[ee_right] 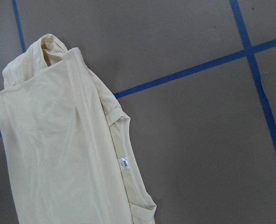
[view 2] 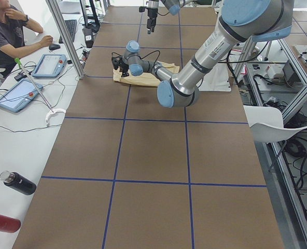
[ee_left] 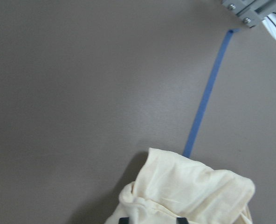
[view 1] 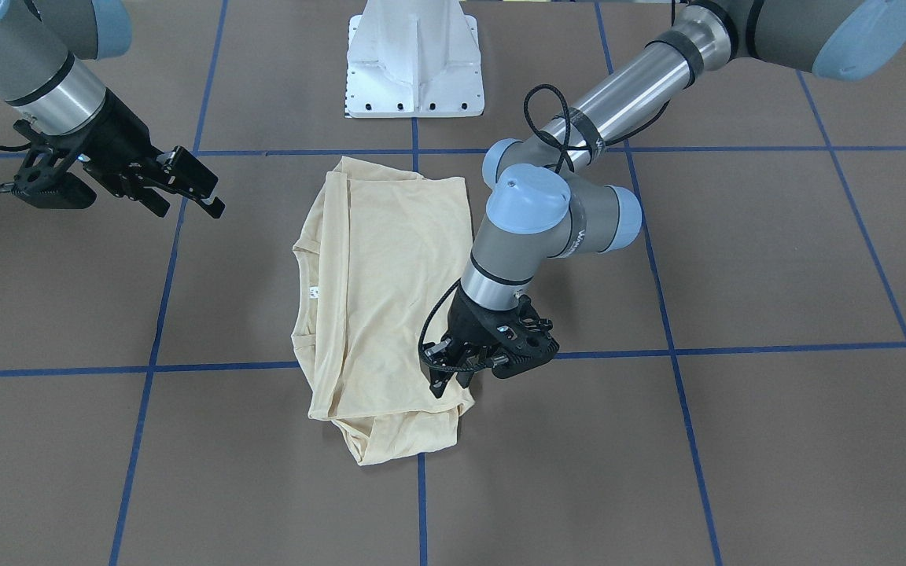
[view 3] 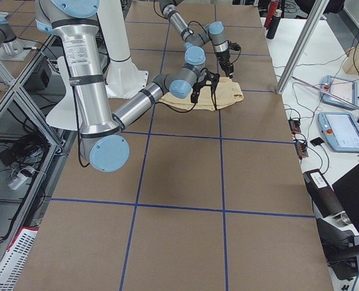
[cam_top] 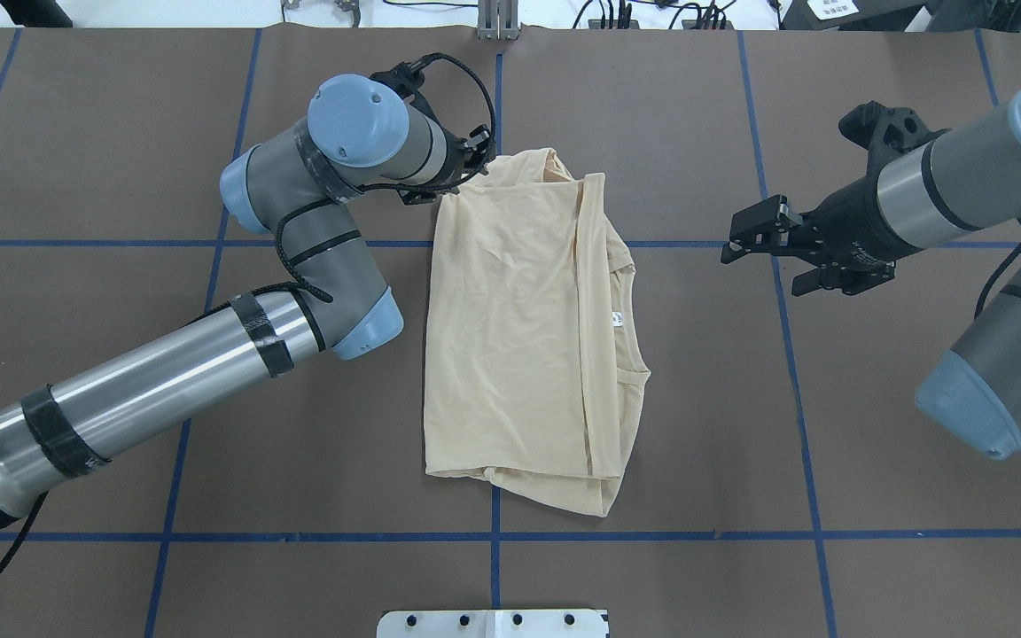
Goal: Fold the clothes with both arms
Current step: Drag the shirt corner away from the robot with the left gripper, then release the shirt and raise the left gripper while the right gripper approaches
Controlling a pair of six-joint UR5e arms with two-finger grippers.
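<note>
The pale cream-yellow shirt (view 1: 390, 291) (cam_top: 519, 328) lies folded into a long rectangle at the table's middle, its white neck label (cam_top: 617, 320) (ee_right: 123, 164) showing. My left gripper (view 1: 449, 385) (cam_top: 440, 186) is down at the shirt's far corner on my left side. In the left wrist view the cloth (ee_left: 189, 186) bunches up between the fingertips, but it is opening and has let go of that corner. My right gripper (view 1: 201, 192) (cam_top: 741, 237) hangs open above bare table to the right of the shirt, with nothing in it.
The white pedestal base (view 1: 414, 63) stands at the table's near edge. Blue tape lines (cam_top: 493, 536) cross the brown surface. A person (view 2: 8, 31) sits at a side desk with tablets (view 2: 49, 65) and bottles (view 2: 16, 182).
</note>
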